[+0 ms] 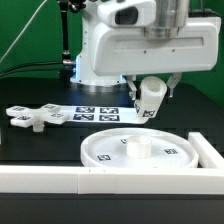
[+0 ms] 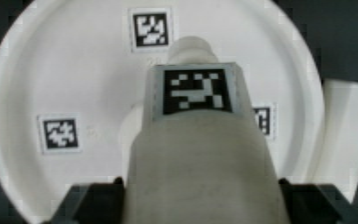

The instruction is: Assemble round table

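My gripper is shut on the short cylindrical post and holds it in the air, tilted, above the far side of the large round disc. The disc lies flat on the black table with a small raised hub at its middle. In the wrist view the post fills the centre, its square tag facing the camera, with the dark fingers on either side of it and the disc below. The flat cross-shaped piece lies loose at the exterior view's left.
The marker board lies flat behind the disc, near the robot's base. A long white wall runs along the front of the table and turns up the exterior view's right side, close to the disc's rim.
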You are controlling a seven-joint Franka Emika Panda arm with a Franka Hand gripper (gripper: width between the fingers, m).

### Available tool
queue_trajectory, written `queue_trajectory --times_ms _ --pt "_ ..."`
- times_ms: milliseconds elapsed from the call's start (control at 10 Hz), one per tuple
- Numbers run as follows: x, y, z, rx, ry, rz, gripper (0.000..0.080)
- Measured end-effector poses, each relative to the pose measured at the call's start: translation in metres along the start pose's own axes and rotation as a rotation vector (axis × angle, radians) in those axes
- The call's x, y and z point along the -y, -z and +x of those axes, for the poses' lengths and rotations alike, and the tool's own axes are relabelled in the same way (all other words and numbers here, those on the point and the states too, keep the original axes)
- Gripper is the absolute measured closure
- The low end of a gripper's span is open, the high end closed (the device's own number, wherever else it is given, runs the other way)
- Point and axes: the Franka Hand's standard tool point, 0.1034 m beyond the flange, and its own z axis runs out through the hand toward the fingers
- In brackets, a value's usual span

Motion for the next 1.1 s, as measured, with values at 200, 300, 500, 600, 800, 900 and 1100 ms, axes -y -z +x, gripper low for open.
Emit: queue_trajectory --times_ms 200,300,500,600,800,900,1100 --pt "-0.007 0.010 0.015 -0.149 -0.006 -0.012 0.0390" --pt "-0.008 0.009 0.017 -0.234 -0.006 -0.024 0.0390" --pt "-0.012 0.005 0.017 -0.369 -0.003 -0.042 0.0390" --pt "-0.015 0.004 0.016 -0.445 -0.006 -0.055 0.0390" --pt "-0.015 0.003 0.012 -0.478 -0.006 -0.063 0.0390" --pt "-0.015 0.001 0.010 -0.477 -0.006 -0.063 0.0390" --pt "-0.015 -0.005 0.003 -0.471 -0.007 -0.064 0.0390"
